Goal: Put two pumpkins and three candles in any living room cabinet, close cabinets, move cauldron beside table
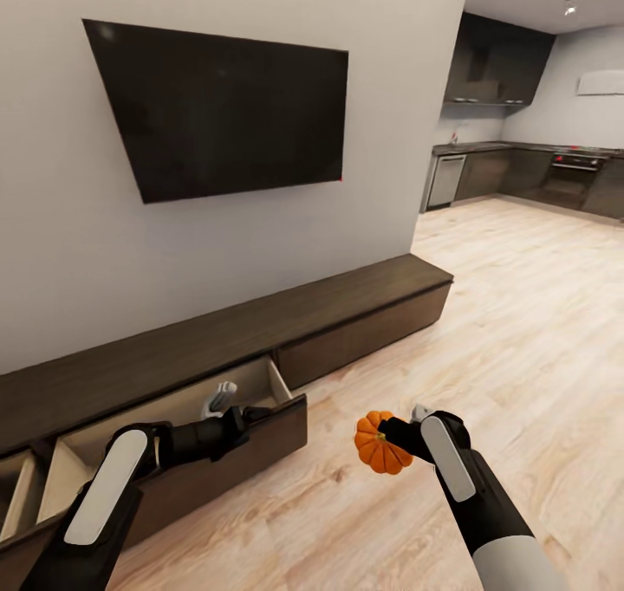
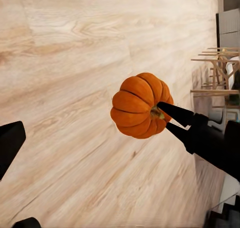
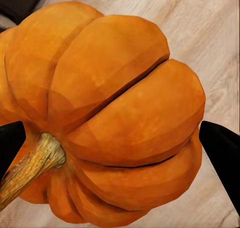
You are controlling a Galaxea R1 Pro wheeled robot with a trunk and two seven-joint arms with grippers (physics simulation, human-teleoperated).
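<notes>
Pumpkin point(image 1: 382, 443) hangs over the floor, right gripper point(image 1: 400, 436) spread wide across its body; such a wide hold could slip mid-swing; left gripper point(image 1: 227, 403), apparently empty, hovers by the open drawer point(image 1: 276, 381), crowding the way in.

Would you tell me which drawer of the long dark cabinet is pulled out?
The drawer by the left claw, showing its pale inside; the drawer front farther right sits flush, closed.

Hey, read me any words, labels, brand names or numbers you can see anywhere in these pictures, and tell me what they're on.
None: no readable text anywhere. The pumpkin in the right gripper, the cabinet, and the wall television carry no lettering. The distant kitchen appliances are too small to show any.
</notes>
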